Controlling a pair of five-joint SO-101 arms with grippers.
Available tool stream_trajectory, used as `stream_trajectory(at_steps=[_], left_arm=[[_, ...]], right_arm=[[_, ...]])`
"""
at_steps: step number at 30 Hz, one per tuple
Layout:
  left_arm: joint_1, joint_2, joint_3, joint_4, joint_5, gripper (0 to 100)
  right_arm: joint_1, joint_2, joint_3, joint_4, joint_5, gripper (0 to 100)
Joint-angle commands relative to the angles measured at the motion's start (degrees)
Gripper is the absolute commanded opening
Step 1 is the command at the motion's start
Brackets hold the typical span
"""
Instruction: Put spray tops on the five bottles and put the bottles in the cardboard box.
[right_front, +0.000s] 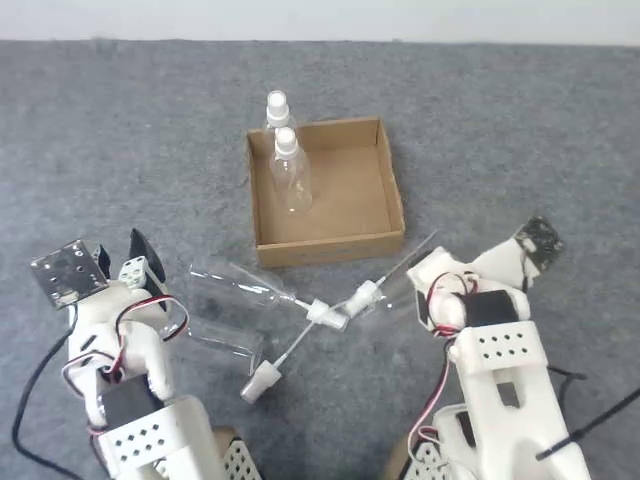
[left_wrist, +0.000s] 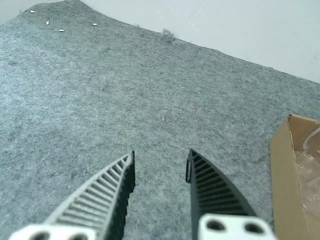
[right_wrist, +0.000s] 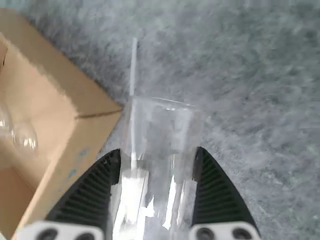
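While your right tool (right_wrist: 157, 149) is clamped around a clear, see-through bottle (right_wrist: 162, 120) held just beside the cardboard box (right_wrist: 87, 142), a thin white tube (right_wrist: 133, 70) runs along it and past its far end. Your left tool (left_wrist: 161, 151) hangs partly open with nothing between its ribbed fingers (left_wrist: 210, 185), over bare grey counter (left_wrist: 100, 90) near the box. Faint bluish marks on the box's outer wall are too blurred to read, and a capped bottle (right_front: 291, 170) sits inside the box.
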Motion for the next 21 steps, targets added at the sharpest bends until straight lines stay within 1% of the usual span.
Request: stream_trajectory(at_steps=[1,5,13,16,19,21], left_arm=[[-0.09,-0.79,-0.22,-1.76,0.35,16],[-0.09,-0.79,-0.22,-1.76,0.35,16],[-0.09,-0.79,-0.22,-1.76,0.35,16],[-0.09,-0.79,-0.22,-1.76,0.35,16],[-0.18,-0.79,-0.22,-1.76,0.35,16],[-0.18,-0.79,-0.22,-1.67,0.35,16]], right_arm=[[4.00,0.04,-2.81,-0.04,-1.41,1.3],[5.76,0.04,-0.44,-0.48,-2.55,1.6],[5.85,0.04,1.23,-0.40,-2.73,1.7],[5.93,0.13,1.23,-0.31,-5.63,1.8],[5.93,0.13,1.23,-0.40,-6.59,2.0],[5.93,0.04,1.23,-0.48,-6.59,5.0]])
